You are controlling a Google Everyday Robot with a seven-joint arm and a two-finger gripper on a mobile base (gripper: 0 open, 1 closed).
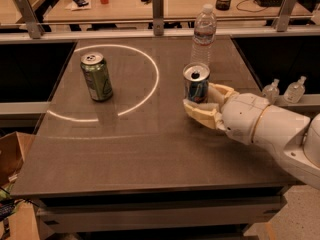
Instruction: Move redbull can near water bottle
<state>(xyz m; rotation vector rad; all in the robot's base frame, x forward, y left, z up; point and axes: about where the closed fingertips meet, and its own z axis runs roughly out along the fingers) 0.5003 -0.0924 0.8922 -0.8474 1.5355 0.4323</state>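
Observation:
The redbull can point(196, 83), blue and silver with an open silver top, stands upright right of the table's middle. My gripper point(204, 102) reaches in from the right, its cream fingers point(200, 115) closed around the can's lower body. The water bottle point(203, 35), clear with a white cap and pale label, stands upright at the far right part of the table, a short way behind the can and apart from it.
A green can point(97, 77) stands at the left inside a white circle line point(153, 79) on the grey table point(130, 149). A rail with posts point(158, 6) runs behind the table. Two small bottles point(285, 90) stand off the right edge. A cardboard box point(11, 156) is at the lower left.

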